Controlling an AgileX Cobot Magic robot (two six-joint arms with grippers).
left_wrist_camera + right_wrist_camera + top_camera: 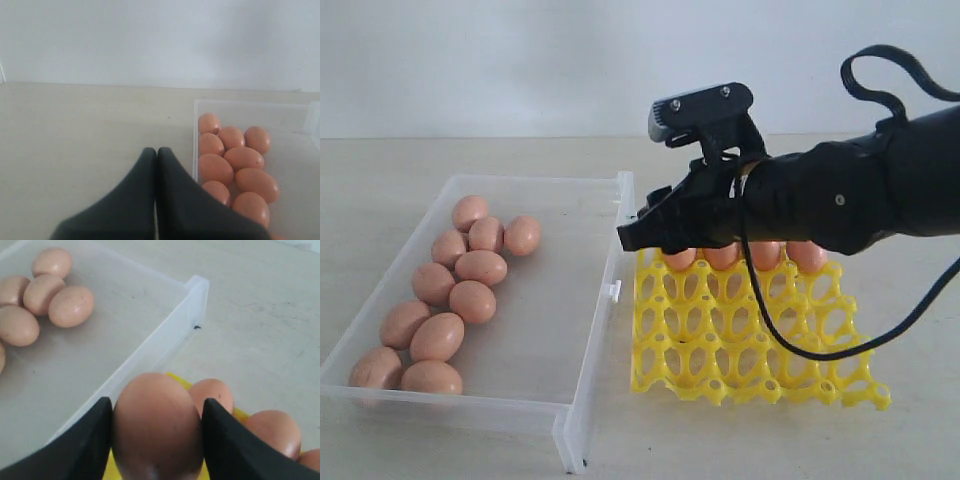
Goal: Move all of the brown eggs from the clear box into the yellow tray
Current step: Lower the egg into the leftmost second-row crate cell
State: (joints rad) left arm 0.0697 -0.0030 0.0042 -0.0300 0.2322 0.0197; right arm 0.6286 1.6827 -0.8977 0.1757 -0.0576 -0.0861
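Note:
My right gripper (156, 401) is shut on a brown egg (156, 425), one black finger on each side of it. In the exterior view that gripper (658, 238) hangs over the back left corner of the yellow tray (750, 350), next to the clear box's wall (603, 300). The held egg (680, 259) is mostly hidden behind the fingers. Four more eggs (765, 255) sit in the tray's back row, partly hidden by the arm. Several brown eggs (472, 300) lie along the left side of the clear box. My left gripper (156, 150) is shut and empty, just outside the box wall (195, 130).
The tray's front three rows of cups (740, 375) hold nothing. A black cable (800, 350) from the right arm droops over the tray's middle. The right half of the clear box floor (555, 290) is bare. A pale wall stands behind the table.

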